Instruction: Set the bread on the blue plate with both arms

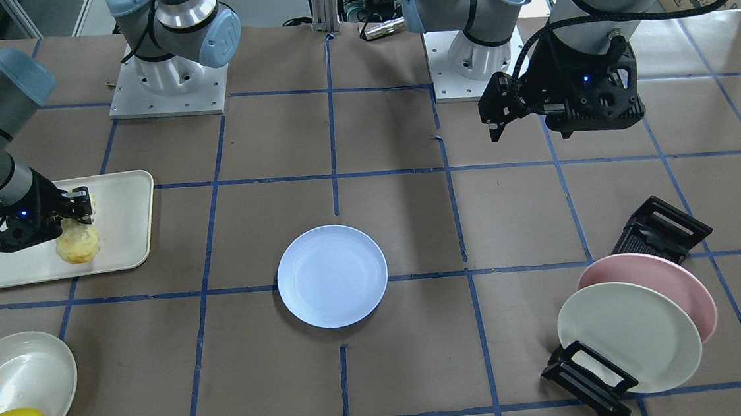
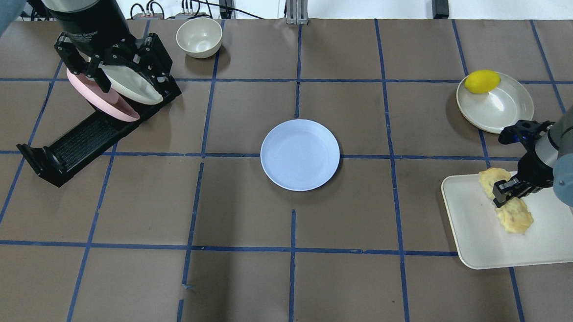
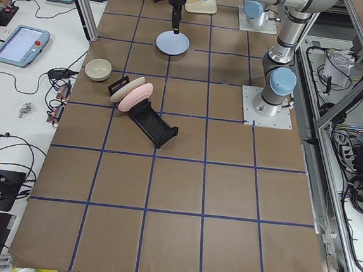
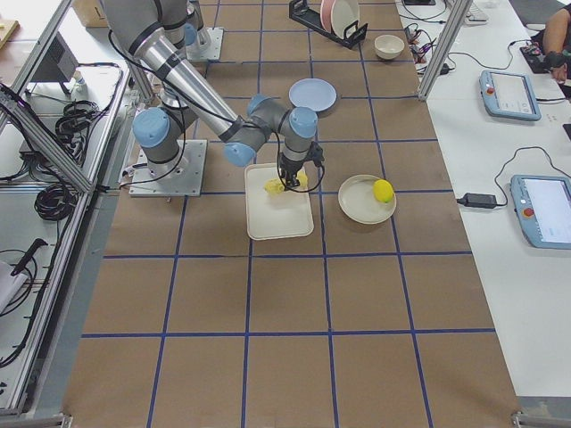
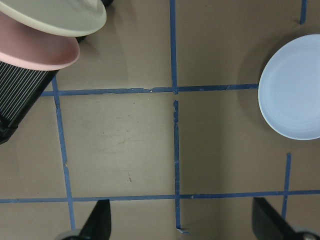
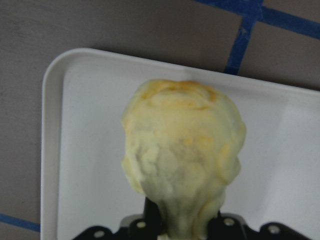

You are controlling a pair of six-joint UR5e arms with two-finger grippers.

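The bread (image 2: 513, 217) is a golden-yellow ridged loaf lying on a cream tray (image 2: 546, 253) at the table's right side. My right gripper (image 2: 505, 190) is shut across its middle. In the right wrist view the bread (image 6: 182, 150) is pinched narrow at the jaws, over the tray; I cannot tell if it is lifted. In the front view the bread (image 1: 78, 244) pokes out below the right gripper (image 1: 77, 214). The blue plate (image 2: 300, 155) lies empty at the table's centre. My left gripper (image 2: 107, 65) is open and empty, high above the bare table beside the dish rack, with the blue plate (image 5: 295, 95) at its view's right edge.
A black dish rack (image 2: 86, 136) holds a pink plate (image 2: 104, 103) and a cream-white plate (image 2: 132, 85) at the left. A small cream bowl (image 2: 199, 37) stands behind it. A lemon (image 2: 482, 81) lies in a shallow cream bowl (image 2: 502, 106) behind the tray.
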